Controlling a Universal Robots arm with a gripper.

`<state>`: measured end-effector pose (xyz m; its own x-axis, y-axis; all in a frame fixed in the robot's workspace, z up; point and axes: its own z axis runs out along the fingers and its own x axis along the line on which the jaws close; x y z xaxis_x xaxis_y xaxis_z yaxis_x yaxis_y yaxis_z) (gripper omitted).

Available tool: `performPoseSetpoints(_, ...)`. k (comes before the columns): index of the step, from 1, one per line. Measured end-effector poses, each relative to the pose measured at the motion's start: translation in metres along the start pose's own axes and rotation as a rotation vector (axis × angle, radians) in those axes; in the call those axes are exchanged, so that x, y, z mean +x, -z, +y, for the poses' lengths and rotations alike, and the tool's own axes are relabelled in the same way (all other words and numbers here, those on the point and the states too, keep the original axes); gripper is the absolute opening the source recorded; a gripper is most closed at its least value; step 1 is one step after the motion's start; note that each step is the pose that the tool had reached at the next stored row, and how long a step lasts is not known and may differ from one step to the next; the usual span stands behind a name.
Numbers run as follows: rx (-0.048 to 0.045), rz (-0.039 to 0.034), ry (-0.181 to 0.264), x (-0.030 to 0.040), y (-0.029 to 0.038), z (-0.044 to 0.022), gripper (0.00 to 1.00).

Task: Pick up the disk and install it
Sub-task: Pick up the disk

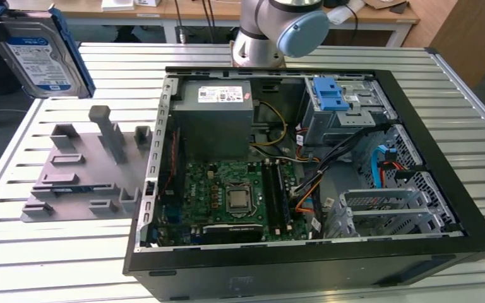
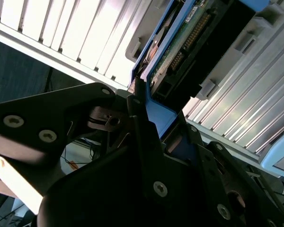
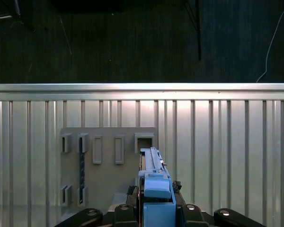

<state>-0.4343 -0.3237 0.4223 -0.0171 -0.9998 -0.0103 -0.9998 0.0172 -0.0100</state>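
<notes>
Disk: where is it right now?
The disk is held in the gripper, high at the exterior view's upper left, above the grey fixture, left of the open computer case.

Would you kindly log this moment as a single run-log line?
claw: shut on the disk | disk: held in the air above the grey fixture | computer case: open, disk not yet installed

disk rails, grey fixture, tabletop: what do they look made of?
disk rails: blue plastic, matte, going by the moulded shape.
grey fixture: likely plastic, perhaps printed; uniform matte grey, blocky posts.
table: aluminium-looking slats, with a silvery brushed sheen and light glare.
</notes>
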Motion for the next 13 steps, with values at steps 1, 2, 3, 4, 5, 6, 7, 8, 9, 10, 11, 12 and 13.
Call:
performPoseSetpoints(1,0.0000,0.0000,0.000,0.0000,0.0007,0.0000,0.36)
performPoseSetpoints(2,0.0000,0.0000,0.000,0.0000,0.0013,0.0000,0.36)
performPoseSetpoints(3,0.0000,0.0000,0.000,0.0000,0.0020,0.0000,0.36)
performPoseSetpoints(4,0.0000,0.0000,0.000,0.0000,0.0026,0.0000,0.36)
performPoseSetpoints(5,-0.0001,0.0000,0.000,0.0000,0.0033,0.0000,0.36)
performPoseSetpoints(6,-0.0001,0.0000,0.000,0.0000,0.0039,0.0000,0.36)
performPoseSetpoints(7,-0.0001,0.0000,0.000,0.0000,0.0046,0.0000,0.36)
performPoseSetpoints(8,-0.0001,0.0000,0.000,0.0000,0.0051,0.0000,0.36)
performPoseSetpoints(9,-0.0001,0.0000,0.000,-0.0001,0.0057,-0.0001,0.36)
performPoseSetpoints(10,-0.0001,0.0000,0.000,-0.0001,0.0063,0.0000,0.36)
performPoseSetpoints(11,0.0000,-0.0001,0.000,0.0000,0.0068,-0.0001,0.36)
performPoseSetpoints(12,0.0000,-0.0001,0.000,-0.0001,0.0073,-0.0001,0.36)
performPoseSetpoints(13,-0.0001,0.0000,0.000,-0.0001,0.0078,-0.0001,0.36)
